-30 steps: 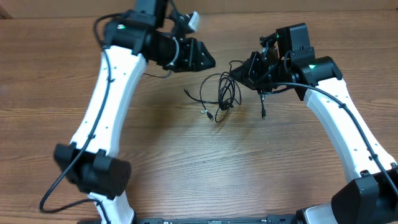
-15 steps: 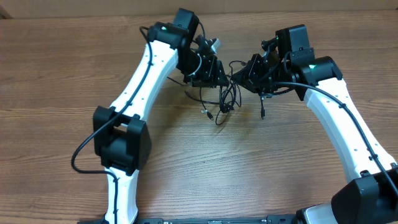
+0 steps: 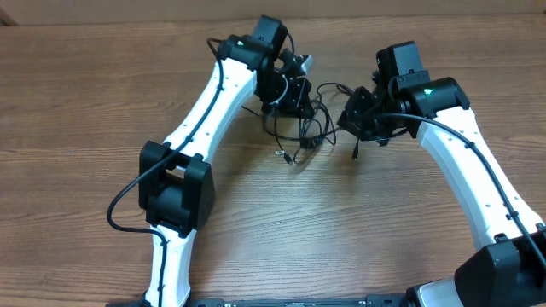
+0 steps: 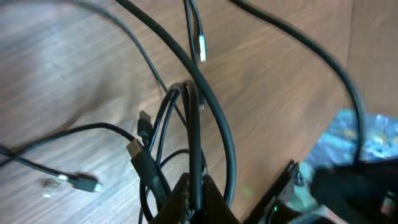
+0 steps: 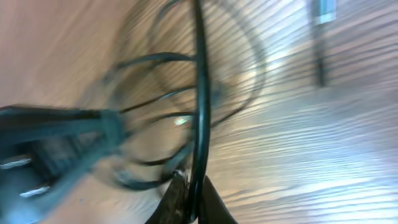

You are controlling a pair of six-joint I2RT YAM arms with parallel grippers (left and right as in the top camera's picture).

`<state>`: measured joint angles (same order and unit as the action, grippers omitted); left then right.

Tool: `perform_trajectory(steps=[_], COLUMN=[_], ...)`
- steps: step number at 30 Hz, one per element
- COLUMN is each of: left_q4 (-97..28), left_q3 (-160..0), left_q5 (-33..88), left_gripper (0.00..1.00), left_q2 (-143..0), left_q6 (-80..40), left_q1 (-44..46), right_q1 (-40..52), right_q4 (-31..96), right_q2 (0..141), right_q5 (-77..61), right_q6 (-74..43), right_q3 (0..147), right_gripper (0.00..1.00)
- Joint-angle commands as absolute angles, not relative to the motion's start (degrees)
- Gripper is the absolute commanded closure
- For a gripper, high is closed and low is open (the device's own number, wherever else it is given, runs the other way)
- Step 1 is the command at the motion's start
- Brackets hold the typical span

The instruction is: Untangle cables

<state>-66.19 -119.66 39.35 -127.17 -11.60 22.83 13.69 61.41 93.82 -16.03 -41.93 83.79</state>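
Observation:
The cables [image 3: 309, 128] are thin black cords with silvery plug tips, tangled on the wooden table between the two arms. My left gripper [image 3: 299, 101] sits at the bundle's upper left and is shut on a black cord [image 4: 194, 137]; other loops and plugs [image 4: 138, 149] hang around it. My right gripper [image 3: 348, 118] is at the bundle's right side and is shut on another black cord [image 5: 200, 93]. A loose plug end [image 3: 355, 155] dangles below the right gripper. The right wrist view is blurred.
The wooden table [image 3: 77, 102] stretches around the tangle. The white arms reach in from the lower left and lower right. A loose plug tip [image 3: 280, 154] lies just below the bundle.
My left arm has swung in from the left and closed on the tangle. My right gripper has shifted slightly right and down, and the cord between them has moved.

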Motion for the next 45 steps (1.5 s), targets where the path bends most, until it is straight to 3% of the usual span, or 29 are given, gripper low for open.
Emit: perform_trajectory(steps=[1,18,24,27,31,32,35,45], left_q4=[-66.1,-66.2,-61.2,-61.5,-63.8,-64.5,-65.4,-66.0], left_q3=[-124.6,-125.4,-125.4,-125.4,-125.4,-125.4,-125.4,-125.4], left_q5=[38.8,38.8,45.0,45.0,44.8,44.5,44.8,44.4], left_gripper=[0.96,0.96,0.96,0.96,0.96,0.96,0.96,0.96], left_q2=[-119.3,-103.1,-100.8,-100.4,-100.5,-100.6,-100.9,-100.9], left_q6=[-12.0,-15.7,-19.6,-19.5,-19.1,-17.8,-17.8,-17.0], left_q1=[21.0,13.0,9.8,9.8,9.9,10.2,10.7,10.9], right_q1=[13.8,11.2,8.4,8.0,8.0,8.0,8.0,8.0], right_q4=[61.4,63.1,64.5,62.3,63.5,65.4,70.8,72.8], right_q2=[93.7,94.6,94.6,94.6,94.5,94.5,94.4,94.3], right_q5=[-7.7,-3.1,-5.4,-13.9,-24.3,-25.9,-26.3,-28.2], right_q6=[-42.0,-41.5,-37.4,-29.4,-21.6,-20.1,-18.5,-15.9], right_q3=[83.0,80.1,80.1,80.5,85.6,89.1,97.2,102.4], right_gripper=[0.96,0.95,0.93,0.83,0.62,0.52,0.39,0.3])
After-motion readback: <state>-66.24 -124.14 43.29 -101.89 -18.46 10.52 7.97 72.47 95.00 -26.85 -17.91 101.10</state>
